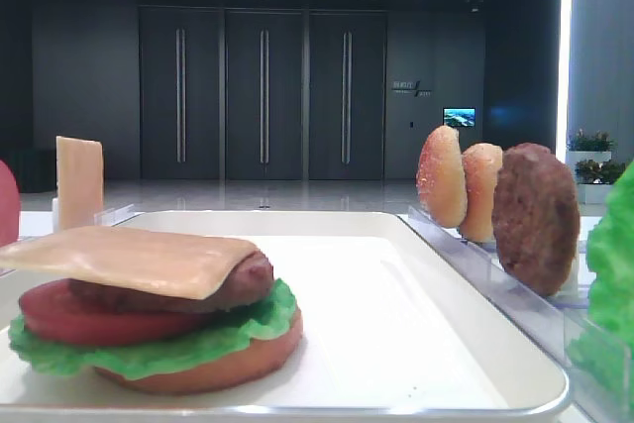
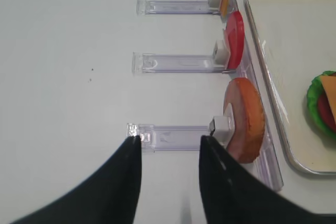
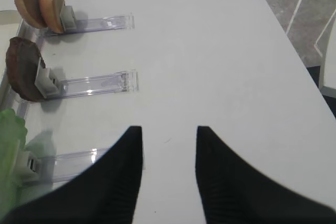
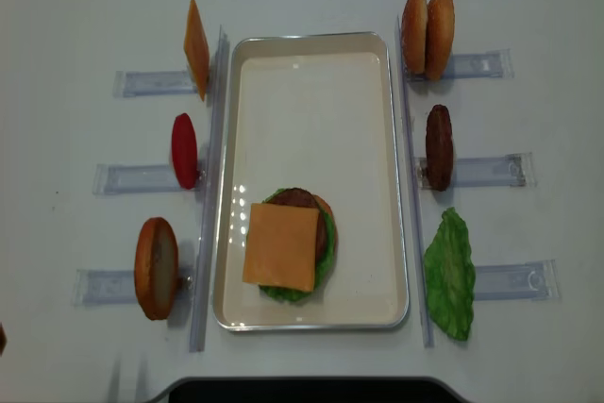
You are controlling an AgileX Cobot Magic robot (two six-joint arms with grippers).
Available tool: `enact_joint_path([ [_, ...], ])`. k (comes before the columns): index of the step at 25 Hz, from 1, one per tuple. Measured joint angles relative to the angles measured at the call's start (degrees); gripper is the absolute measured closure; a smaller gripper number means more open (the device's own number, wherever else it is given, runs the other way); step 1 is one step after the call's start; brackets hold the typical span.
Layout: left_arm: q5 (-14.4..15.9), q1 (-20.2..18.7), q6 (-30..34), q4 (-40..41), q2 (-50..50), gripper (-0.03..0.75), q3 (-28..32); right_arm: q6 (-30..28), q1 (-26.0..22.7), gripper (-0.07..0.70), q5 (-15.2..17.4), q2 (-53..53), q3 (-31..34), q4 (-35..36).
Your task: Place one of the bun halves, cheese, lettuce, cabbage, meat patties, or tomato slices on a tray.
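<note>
Bright even light, soft shadows, slight blur

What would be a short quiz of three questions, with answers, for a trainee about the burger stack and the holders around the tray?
1. True or false: the cheese lies on top of the stack on the tray.
2. Which item stands in the clear holder at the tray's near left corner in the overhead view? A) a bun half B) a lettuce leaf C) a meat patty
3. Fill in: the right pincer is open and holds ____.

Key
1. True.
2. A, the bun half.
3. Nothing.
</note>
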Motion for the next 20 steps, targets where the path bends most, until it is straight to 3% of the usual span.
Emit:
enact_joint_path([
  [20, -2.34, 0.0, 0.0, -0.13, -0.04, 0.433, 1.29, 0.0, 0.0, 0.388, 0.0, 0.0, 0.0, 0.0],
])
